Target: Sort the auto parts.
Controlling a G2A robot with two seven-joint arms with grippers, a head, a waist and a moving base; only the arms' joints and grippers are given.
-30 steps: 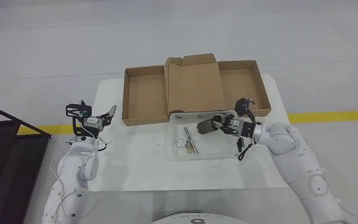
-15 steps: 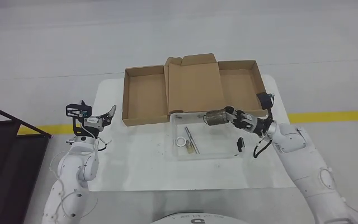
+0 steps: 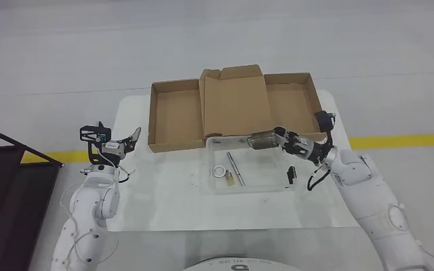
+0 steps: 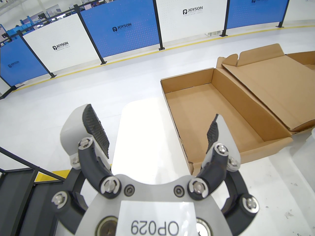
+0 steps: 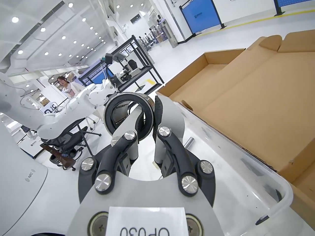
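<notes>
My right gripper [image 3: 271, 141] is shut on a metal cylindrical sleeve [image 3: 260, 141], held above the far edge of the clear plastic tray [image 3: 271, 185]. In the right wrist view the sleeve [image 5: 128, 116] shows as a dark ring pinched through its wall by my right gripper [image 5: 147, 120]. Left in the tray are a white ring [image 3: 219, 172], a metal rod [image 3: 235, 167] and a small black part [image 3: 290, 174]. My left gripper [image 3: 129, 141] hangs open at the table's left edge, with nothing between its fingers [image 4: 94, 126].
An open cardboard box [image 3: 175, 116] stands behind the tray, its flat lid [image 3: 234, 101] in the middle and a second compartment [image 3: 293, 100] on the right. The box's left compartment [image 4: 211, 109] lies just ahead of my left gripper.
My right gripper has lifted the sleeve out of the tray and carried it toward the box. The left arm has not moved.
</notes>
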